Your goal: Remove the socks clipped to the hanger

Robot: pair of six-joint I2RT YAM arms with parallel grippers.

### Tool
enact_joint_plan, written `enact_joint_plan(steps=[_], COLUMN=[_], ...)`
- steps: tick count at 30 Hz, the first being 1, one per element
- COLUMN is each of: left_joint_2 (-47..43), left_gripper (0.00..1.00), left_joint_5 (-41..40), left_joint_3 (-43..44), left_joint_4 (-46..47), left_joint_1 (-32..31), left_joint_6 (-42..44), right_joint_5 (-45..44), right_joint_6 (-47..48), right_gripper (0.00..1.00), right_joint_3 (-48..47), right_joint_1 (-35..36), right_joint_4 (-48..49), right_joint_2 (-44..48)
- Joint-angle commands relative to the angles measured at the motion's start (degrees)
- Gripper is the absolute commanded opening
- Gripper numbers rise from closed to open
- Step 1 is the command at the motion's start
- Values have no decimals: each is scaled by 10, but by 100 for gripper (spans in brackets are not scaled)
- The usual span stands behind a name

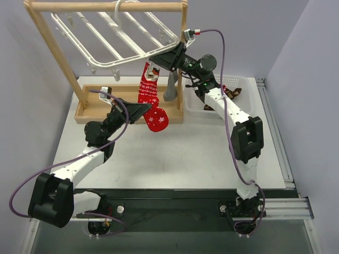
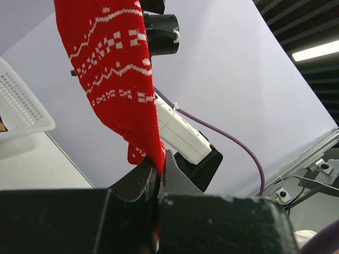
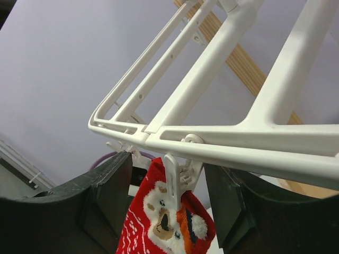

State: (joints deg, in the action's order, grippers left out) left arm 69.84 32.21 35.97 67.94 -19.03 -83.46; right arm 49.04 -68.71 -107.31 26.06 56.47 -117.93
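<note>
1. Left gripper (image 2: pixel 159 177) fills the wrist cam, with its fingers pressed together on the ankle of the red sock (image 2: pixel 114 79).
2. Right gripper (image 3: pixel 170 190) is up at the white hanger (image 3: pixel 238 135). Its fingers are spread on either side of the clip (image 3: pixel 172 182) biting the sock's cuff, with a gap on both sides.
3. From above, the red sock dangles off the hanger's lower right corner, and the hanger hangs tilted from the wooden rack (image 1: pixel 106 7).
4. Grey sock (image 1: pixel 170 90) hangs just beside the red one, on its right.
5. White basket (image 1: pixel 235 80) sits by the right arm with a brown-and-black sock (image 1: pixel 233 93) in it.
</note>
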Motion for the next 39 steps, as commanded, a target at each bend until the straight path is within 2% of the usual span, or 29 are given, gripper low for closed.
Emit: enact_joint_plan(steps=[1, 9, 23, 28, 32, 35, 37, 39], left_joint_2=[-5, -10, -6, -4, -3, -1, -1, 0], left_gripper=[0, 0, 0, 0, 0, 0, 0, 0], left_joint_5=[15, 20, 22, 23, 24, 25, 26, 26], left_joint_3=[0, 2, -4, -3, -2, -2, 0, -2], left_joint_4=[40, 33, 38, 39, 39, 39, 38, 40], left_joint_1=[-2, -2, -4, -4, -4, -4, -4, -4], left_joint_6=[-6, -5, -10, -12, -13, -12, -12, -14], right_joint_5=[18, 19, 33, 39, 43, 44, 45, 48], right_joint_6=[-38, -67, -63, -61, -51, -43, -43, -39], right_gripper=[56, 50, 39, 39, 45, 45, 40, 27], right_joint_3=[-30, -30, -41, -38, -41, -41, -43, -48], right_joint_1=[-2, -3, 5, 4, 4, 4, 4, 4], right_joint_4=[86, 123, 120, 124, 110, 101, 100, 94], right_joint_2=[0, -18, -29, -29, -29, -31, -31, -34])
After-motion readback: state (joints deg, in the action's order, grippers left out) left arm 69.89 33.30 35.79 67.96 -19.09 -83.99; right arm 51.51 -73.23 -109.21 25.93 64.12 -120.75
